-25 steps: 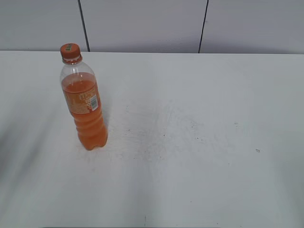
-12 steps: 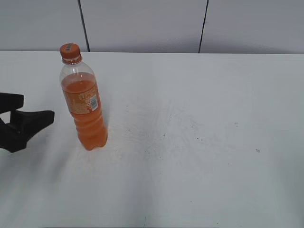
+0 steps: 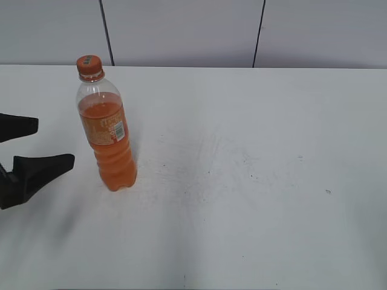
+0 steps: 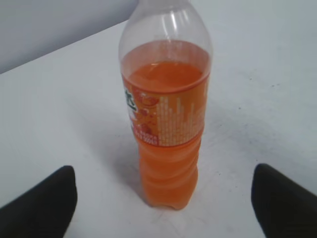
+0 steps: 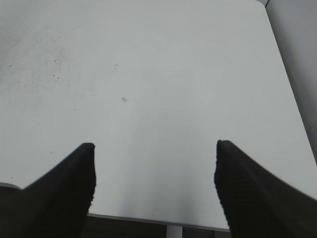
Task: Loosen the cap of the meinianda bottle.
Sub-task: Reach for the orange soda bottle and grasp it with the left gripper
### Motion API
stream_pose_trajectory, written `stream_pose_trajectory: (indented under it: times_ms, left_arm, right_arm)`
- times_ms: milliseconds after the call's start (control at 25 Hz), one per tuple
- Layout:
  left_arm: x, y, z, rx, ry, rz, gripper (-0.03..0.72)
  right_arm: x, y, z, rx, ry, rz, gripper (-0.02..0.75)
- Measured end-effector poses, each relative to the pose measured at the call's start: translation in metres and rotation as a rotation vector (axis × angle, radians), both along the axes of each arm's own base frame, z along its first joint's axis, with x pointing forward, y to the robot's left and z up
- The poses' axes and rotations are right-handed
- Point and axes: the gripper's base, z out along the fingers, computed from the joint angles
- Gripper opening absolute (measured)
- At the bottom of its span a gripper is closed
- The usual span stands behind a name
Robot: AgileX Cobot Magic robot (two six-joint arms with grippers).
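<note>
The meinianda bottle (image 3: 107, 136) stands upright on the left of the white table, with orange drink, an orange label and a white barcode patch. Its orange cap (image 3: 89, 64) sits on top. The bottle fills the middle of the left wrist view (image 4: 166, 129); the cap is cut off there. My left gripper (image 3: 54, 145) is open and empty at the left edge, its black fingers pointing at the bottle's lower half, a short gap away. It frames the bottle in the left wrist view (image 4: 163, 191). My right gripper (image 5: 154, 161) is open and empty, out of the exterior view.
The white table (image 3: 242, 181) bears small dark specks. A grey panelled wall (image 3: 181, 30) runs along its far edge. The right wrist view shows bare table (image 5: 148, 74), its near edge and right edge.
My left gripper has come into the exterior view from the left edge, opened wider and moved slightly toward the bottle. The bottle has not moved.
</note>
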Motion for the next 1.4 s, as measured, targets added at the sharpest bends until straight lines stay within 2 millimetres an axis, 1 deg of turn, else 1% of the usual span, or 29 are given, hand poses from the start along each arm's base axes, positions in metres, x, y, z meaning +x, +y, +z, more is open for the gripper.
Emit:
stream_pose_trajectory:
  times_ms: [120,200,480,640,800,880,1000,1160,1400]
  left_arm:
    - [0.004,0.007,-0.011,-0.075,0.005,-0.058,0.66]
    - [0.012,0.011,-0.016,-0.1,0.006,-0.103,0.66]
    - [0.047,0.015,-0.029,-0.155,-0.001,-0.259,0.647]
    - [0.068,0.02,-0.038,-0.158,-0.007,-0.284,0.639]
    - [0.084,0.023,-0.053,-0.154,0.02,-0.318,0.63]
    - [0.089,0.02,-0.063,-0.153,0.044,-0.351,0.624]
    - [0.094,0.008,-0.074,-0.146,0.068,-0.421,0.613]
    - [0.106,-0.006,-0.081,-0.14,0.066,-0.483,0.593]
    - [0.125,-0.028,-0.082,-0.147,0.057,-0.54,0.589]
  right_arm:
    - [0.0,0.0,0.0,0.0,0.0,0.0,0.561]
    - [0.0,0.0,0.0,0.0,0.0,0.0,0.561]
    - [0.0,0.0,0.0,0.0,0.0,0.0,0.561]
    - [0.0,0.0,0.0,0.0,0.0,0.0,0.561]
    - [0.0,0.0,0.0,0.0,0.0,0.0,0.561]
    - [0.0,0.0,0.0,0.0,0.0,0.0,0.561]
    - [0.0,0.0,0.0,0.001,0.0,0.0,0.561]
    - [0.0,0.0,0.0,0.001,0.0,0.0,0.561]
    - [0.0,0.0,0.0,0.001,0.0,0.0,0.561]
